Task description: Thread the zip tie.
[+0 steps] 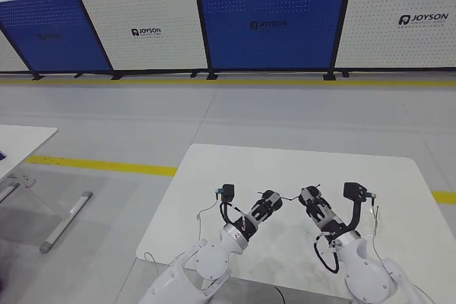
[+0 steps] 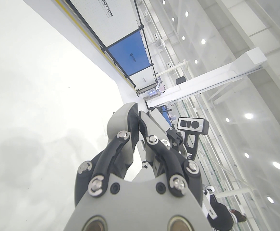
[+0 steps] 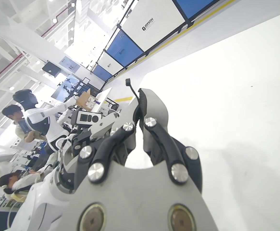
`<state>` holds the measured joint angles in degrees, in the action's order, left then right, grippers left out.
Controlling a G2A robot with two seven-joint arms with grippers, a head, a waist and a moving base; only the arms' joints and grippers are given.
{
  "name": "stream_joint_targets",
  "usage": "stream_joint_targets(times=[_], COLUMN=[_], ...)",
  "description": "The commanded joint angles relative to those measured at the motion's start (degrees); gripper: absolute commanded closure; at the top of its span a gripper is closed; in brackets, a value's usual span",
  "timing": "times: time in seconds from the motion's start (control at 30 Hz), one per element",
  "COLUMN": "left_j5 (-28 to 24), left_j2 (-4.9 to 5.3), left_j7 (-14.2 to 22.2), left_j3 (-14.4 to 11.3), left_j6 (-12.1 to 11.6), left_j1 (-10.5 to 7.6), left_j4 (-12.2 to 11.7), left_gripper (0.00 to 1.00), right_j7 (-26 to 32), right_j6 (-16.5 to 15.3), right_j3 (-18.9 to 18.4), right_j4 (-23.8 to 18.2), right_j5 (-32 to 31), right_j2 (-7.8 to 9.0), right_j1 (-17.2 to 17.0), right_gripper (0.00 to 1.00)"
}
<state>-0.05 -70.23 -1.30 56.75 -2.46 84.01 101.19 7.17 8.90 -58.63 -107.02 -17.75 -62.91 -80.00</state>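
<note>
White table (image 1: 365, 175) recorded beneath both arms, which are held above its middle, tips turned toward each other and near together.

Noted: right gripper (image 3: 139, 99) is clamped on the black tie (image 3: 133, 91). The strap is pinched between the pads, and the square head (image 3: 128, 82) stands clear beyond the fingertips.

Noted: left gripper (image 2: 138, 114) is seen with fingers pressed together, just left of the right one. In the top view a thin dark line is seen between the two grippers. Whether the tail is pinched by the left pads cannot be told.

Step judged: tail to be brought to the slot in the head. As far as can be seen, it is not yet threaded.

For a clean pass:
- The head is to be held steady by the right gripper, with the slot turned to face left.
- The tail is to be gripped close behind its tip, so that it is not bent on contact.
- The approach is to be made slowly and in line with the slot.

Risk noted: the strap is judged thin and springy, and may be flicked aside if the slot is met off-centre.
</note>
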Motion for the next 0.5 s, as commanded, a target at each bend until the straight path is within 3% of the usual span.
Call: stream_joint_targets(times=[0.0,0.2,0.47], left_j5=[0.00,0.00,0.00], left_j2=[0.00,0.00,0.00], left_j7=[0.00,0.00,0.00], left_j3=[0.00,0.00,0.00], left_j6=[0.00,0.00,0.00], left_j1=[0.00,0.00,0.00], left_j4=[0.00,0.00,0.00], left_gripper=[1.00,1.00,1.00], right_j7=[-0.04,-2.07,-0.64], right_j6=[-0.10,-0.11,0.04], right_j3=[0.04,-1.12,-1.21], right_j4=[0.03,-0.65,-0.57], right_j5=[-0.06,0.00,-1.79], right_j2=[-0.17,-0.57,-1.00], right_j1=[0.03,-1.00,-1.14], right_gripper=[1.00,1.00,1.00])
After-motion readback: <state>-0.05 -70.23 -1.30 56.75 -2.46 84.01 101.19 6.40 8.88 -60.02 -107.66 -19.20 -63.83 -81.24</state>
